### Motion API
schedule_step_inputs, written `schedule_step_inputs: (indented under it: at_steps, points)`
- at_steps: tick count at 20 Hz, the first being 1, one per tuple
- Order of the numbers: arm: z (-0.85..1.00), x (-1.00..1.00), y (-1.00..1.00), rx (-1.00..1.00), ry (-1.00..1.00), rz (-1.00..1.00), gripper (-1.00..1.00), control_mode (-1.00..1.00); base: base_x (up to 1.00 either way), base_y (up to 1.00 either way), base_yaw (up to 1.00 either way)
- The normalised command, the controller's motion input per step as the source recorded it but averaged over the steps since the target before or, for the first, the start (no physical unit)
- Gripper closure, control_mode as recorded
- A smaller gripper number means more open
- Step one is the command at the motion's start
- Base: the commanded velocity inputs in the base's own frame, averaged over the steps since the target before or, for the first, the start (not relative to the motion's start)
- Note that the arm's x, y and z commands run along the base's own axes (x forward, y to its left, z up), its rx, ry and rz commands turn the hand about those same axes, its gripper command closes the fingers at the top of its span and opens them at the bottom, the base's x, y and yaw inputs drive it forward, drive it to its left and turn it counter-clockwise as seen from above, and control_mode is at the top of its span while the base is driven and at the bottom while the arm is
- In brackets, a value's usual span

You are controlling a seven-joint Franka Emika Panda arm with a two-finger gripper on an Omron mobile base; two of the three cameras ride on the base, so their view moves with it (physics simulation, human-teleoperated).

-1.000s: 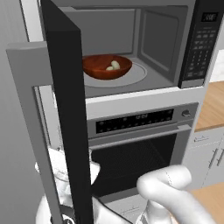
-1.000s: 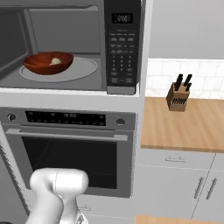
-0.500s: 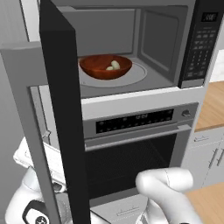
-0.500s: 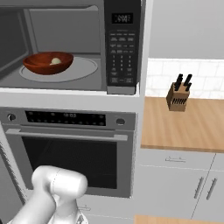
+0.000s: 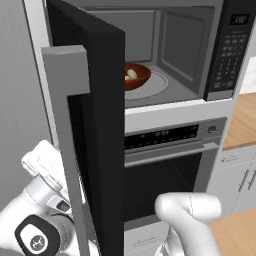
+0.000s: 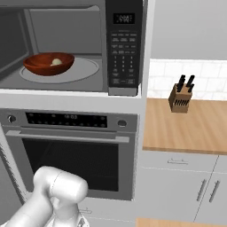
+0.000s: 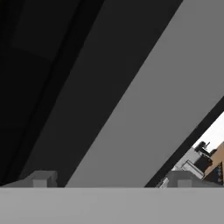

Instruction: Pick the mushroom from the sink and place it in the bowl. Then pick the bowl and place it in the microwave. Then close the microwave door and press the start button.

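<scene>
You have the mushroom (image 6: 56, 62) in the bowl (image 6: 48, 64) inside the microwave (image 6: 88, 48), upper left; the door (image 5: 97, 125) stands half-shut, gripper (image 7: 109, 179) fingers spread wide, start button unpressed

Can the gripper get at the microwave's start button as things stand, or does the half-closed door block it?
Probably not yet. The gripper sits open, low behind the microwave door, which swings across the opening. The keypad panel itself looks uncovered, so reaching it seems to need a move around the door.
</scene>
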Motion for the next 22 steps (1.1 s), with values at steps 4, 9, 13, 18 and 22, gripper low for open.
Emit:
schedule_step_inputs:
  at_steps: [4,9,13,18,22]
  points:
    - [0.04,-0.07,-0.88,0.23,0.0,0.06,-1.0,-1.0,0.0,0.0,0.0]
    - [0.0,-0.18,-0.99,0.26,0.0,0.08,-1.0,-1.0,0.0,0.0,0.0]
    - [0.04,-0.12,-0.98,0.26,0.0,0.11,-1.0,-1.0,0.0,0.0,0.0]
    - [0.34,-0.02,-0.91,0.23,0.09,0.13,-1.0,-1.0,0.0,0.0,0.0]
    - [0.29,0.14,-0.74,0.22,0.09,0.18,-1.0,-1.0,0.0,0.0,0.0]
